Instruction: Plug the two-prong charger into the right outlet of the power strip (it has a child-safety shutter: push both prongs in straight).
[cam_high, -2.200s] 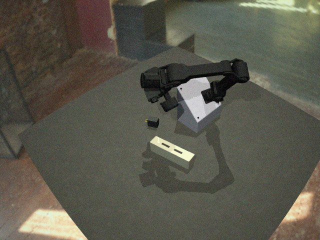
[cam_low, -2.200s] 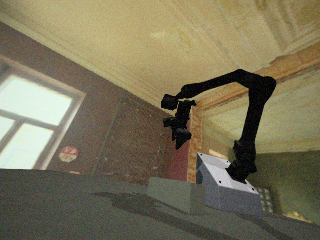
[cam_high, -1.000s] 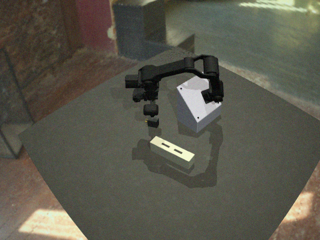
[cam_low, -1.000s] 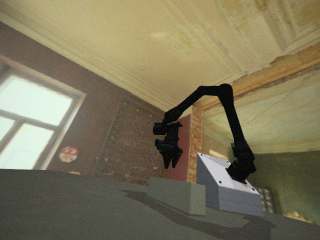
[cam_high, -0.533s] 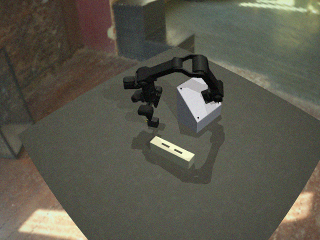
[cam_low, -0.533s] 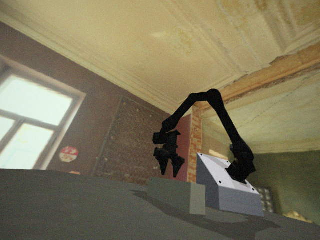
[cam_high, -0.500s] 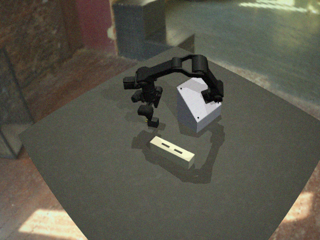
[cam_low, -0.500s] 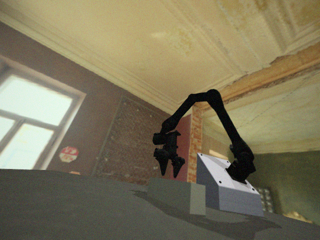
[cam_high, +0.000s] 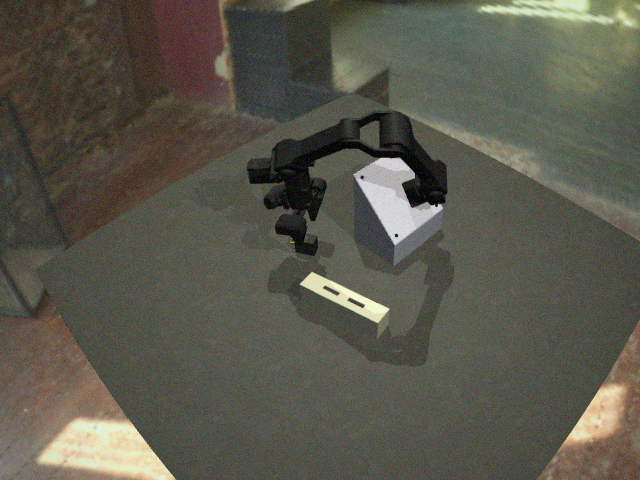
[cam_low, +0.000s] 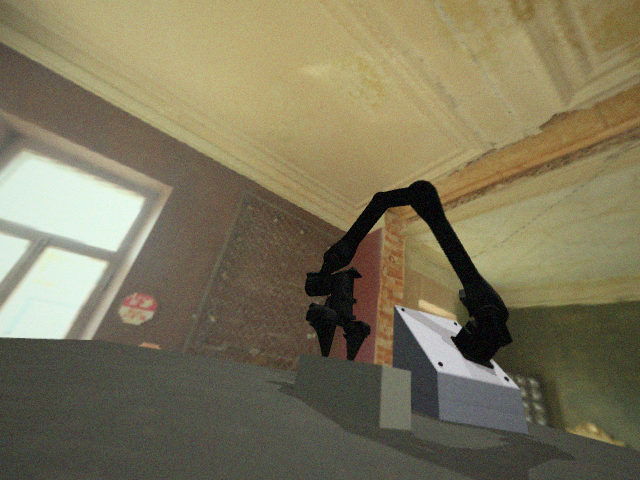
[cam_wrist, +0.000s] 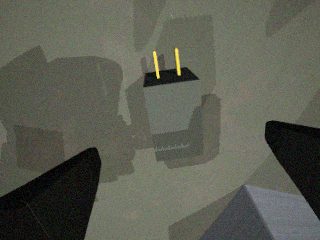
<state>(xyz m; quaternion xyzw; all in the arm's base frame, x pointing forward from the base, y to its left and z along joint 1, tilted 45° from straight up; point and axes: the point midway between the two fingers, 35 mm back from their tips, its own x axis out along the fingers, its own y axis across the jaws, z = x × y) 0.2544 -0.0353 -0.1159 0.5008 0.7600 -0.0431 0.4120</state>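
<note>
The black charger (cam_high: 310, 244) (cam_wrist: 172, 107) lies on the table, its two gold prongs (cam_wrist: 167, 64) pointing to the top of the wrist view and to the left in the top view. It is hidden in the exterior view. My gripper (cam_high: 307, 230) (cam_low: 338, 357) (cam_wrist: 183, 143) is open and empty, pointing down above the charger, which shows between the spread fingers in the wrist view. The cream power strip (cam_high: 317, 281) (cam_low: 338, 387) stands on the table in front of the charger in the top view, with two dark slots in its top. It is not in the wrist view.
The pale wedge-shaped block (cam_high: 377, 206) (cam_low: 478, 400) (cam_wrist: 225, 222) under the arm's base stands to the right of the gripper in the top and exterior views. The arm arches over from it. Shadows of the arm fall around the charger and strip on the grey table (cam_high: 232, 361).
</note>
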